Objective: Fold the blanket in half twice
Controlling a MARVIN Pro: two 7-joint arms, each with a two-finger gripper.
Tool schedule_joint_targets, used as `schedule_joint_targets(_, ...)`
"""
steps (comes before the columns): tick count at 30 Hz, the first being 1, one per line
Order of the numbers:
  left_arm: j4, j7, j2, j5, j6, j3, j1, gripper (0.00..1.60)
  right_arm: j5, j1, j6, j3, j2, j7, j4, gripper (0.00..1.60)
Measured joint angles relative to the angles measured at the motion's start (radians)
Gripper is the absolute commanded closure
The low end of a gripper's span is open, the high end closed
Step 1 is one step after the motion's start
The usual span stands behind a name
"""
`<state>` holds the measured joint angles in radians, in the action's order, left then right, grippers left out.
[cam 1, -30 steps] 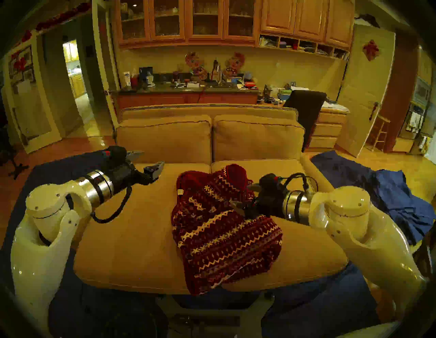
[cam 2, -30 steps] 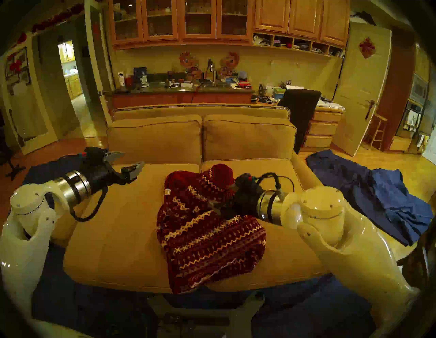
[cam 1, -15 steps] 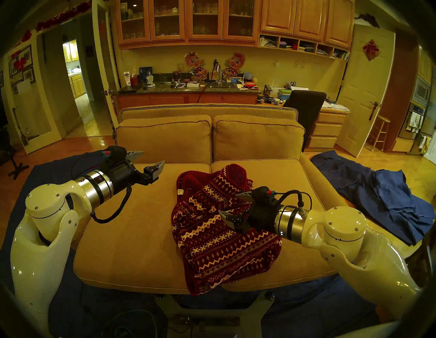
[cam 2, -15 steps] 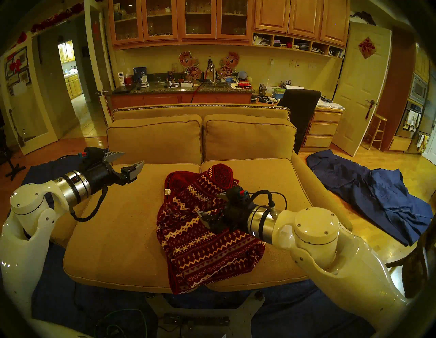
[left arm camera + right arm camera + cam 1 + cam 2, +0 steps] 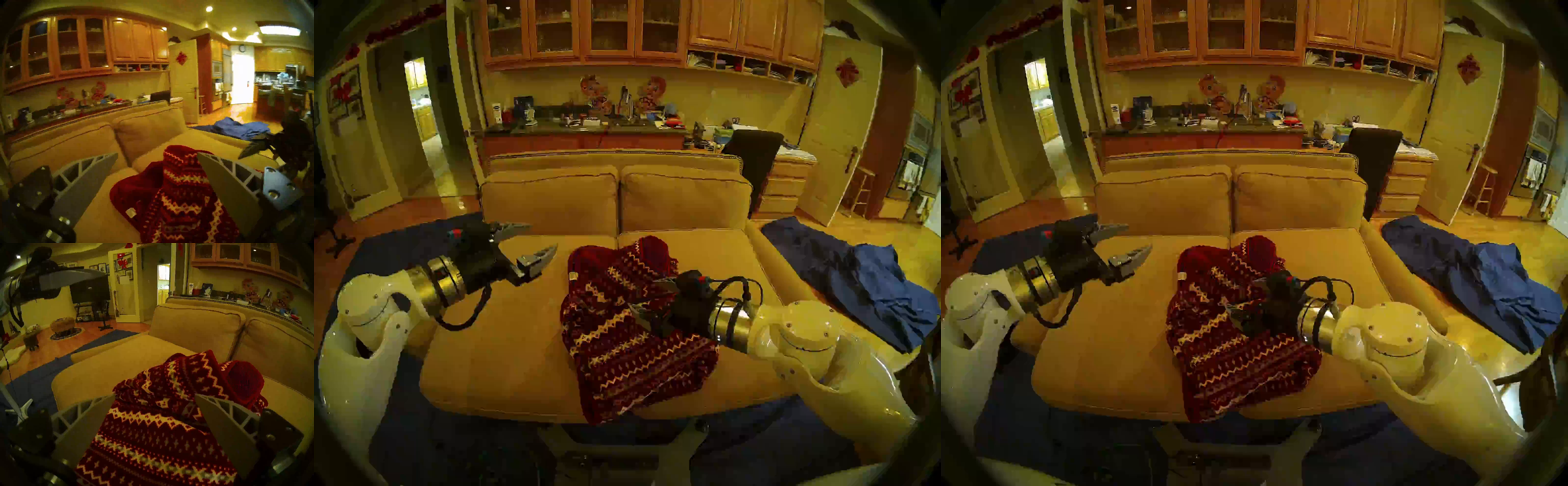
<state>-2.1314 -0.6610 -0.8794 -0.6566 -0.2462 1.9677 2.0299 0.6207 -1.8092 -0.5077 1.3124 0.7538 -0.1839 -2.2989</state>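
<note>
Blanket (image 5: 633,325) lay bunched across the middle of the sofa seat (image 5: 504,339), its near end hanging over the front edge; not yet spread.

I noted the right pincer (image 5: 648,298) directly over the heap, jaws parted, holding nothing. The left pincer (image 5: 531,242) hung wide open and empty, apart from the heap's left edge. Heap ran front to back; right arm nearer, so I judged it grasps first.

The blanket (image 5: 629,342) is showing as soft, matt, knit-patterned fleece on a sofa (image 5: 504,356) of matt tan woven cloth. Both arm shells are reading glossy white, the wrist rings polished metal.
</note>
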Motion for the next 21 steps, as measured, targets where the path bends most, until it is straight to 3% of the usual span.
schedule_joint_targets(12,0.223,-0.068,0.078,-0.054,0.078,-0.183,-0.125,0.0,-0.004,0.002,0.0,0.0,0.004,-0.002,0.0,0.0)
schedule_joint_targets(21,0.259,-0.066,0.102,-0.061,0.081,-0.306,-0.212,0.0,-0.008,0.002,0.0,0.0,0.007,-0.003,0.0,0.0)
